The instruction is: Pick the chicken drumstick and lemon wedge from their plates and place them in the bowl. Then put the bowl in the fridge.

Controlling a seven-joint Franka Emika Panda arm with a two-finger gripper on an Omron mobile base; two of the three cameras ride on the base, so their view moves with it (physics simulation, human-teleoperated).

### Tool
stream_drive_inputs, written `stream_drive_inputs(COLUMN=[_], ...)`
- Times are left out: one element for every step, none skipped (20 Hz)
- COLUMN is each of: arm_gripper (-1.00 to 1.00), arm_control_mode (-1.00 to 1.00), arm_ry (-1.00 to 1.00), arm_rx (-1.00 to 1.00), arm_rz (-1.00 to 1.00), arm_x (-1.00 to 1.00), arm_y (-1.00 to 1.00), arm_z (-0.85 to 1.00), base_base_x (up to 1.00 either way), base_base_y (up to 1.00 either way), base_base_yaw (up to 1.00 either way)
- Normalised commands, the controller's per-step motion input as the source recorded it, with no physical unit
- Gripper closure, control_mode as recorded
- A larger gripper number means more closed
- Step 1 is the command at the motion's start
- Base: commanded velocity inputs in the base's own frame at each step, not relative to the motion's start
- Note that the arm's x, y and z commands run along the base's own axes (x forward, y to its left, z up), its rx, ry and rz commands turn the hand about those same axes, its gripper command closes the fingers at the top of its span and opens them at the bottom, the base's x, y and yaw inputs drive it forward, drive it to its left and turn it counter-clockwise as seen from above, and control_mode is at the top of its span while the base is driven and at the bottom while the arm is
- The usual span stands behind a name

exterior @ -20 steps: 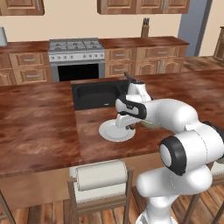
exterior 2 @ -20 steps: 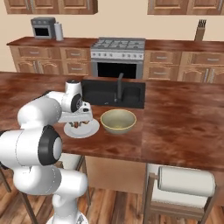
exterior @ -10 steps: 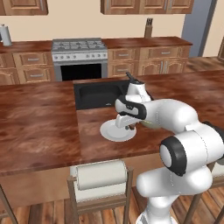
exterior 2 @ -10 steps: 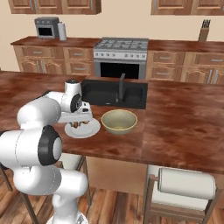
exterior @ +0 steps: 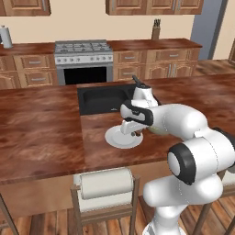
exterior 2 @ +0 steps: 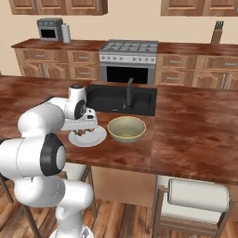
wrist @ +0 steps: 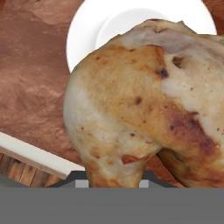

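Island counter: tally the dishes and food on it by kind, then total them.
Plate: 1
Bowl: 1
Chicken drumstick: 1, lifted just above the plate in the pincer
Total: 3

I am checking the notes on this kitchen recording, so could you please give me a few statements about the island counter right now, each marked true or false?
1. The hand holds the chicken drumstick over the white plate. True.
2. The drumstick already lies in the bowl. False: the bowl is empty, and the drumstick is in the hand's grip above the plate.
3. The bowl stands on the counter between the plate and the sink. False: it stands beside the plate, in front of the sink.
4. A stove stands against the far wall behind the island. True.
5. The bowl is tipped on its side. False: it stands upright.
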Motion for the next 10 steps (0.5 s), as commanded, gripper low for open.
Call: stream_drive_inputs(arm_gripper=[1.00,1.00,1.00,1.00,1.00,1.00,1.00,1.00,1.00,1.00], arm_control_mode=[1.00,1.00,1.00,1.00,-1.00,-1.00,-1.00,-1.00,-1.00,-1.00], arm_ry=[0.00,0.00,0.00,0.00,0.00,0.00,0.00,0.00,0.00,0.00], arm_rx=[0.00,0.00,0.00,0.00,0.00,0.00,0.00,0.00,0.00,0.00], arm_rz=[0.00,0.00,0.00,0.00,0.00,0.00,0.00,0.00,0.00,0.00], arm_x=[0.00,0.00,0.00,0.00,0.00,0.00,0.00,0.00,0.00,0.00], arm_y=[0.00,0.00,0.00,0.00,0.00,0.00,0.00,0.00,0.00,0.00], arm_z=[0.00,0.00,0.00,0.00,0.00,0.00,0.00,0.00,0.00,0.00], base_base_x=[0.00,0.00,0.00,0.00,0.00,0.00,0.00,0.00,0.00,0.00], base_base_y=[0.00,0.00,0.00,0.00,0.00,0.00,0.00,0.00,0.00,0.00], base_base_yaw=[0.00,0.00,0.00,0.00,0.00,0.00,0.00,0.00,0.00,0.00])
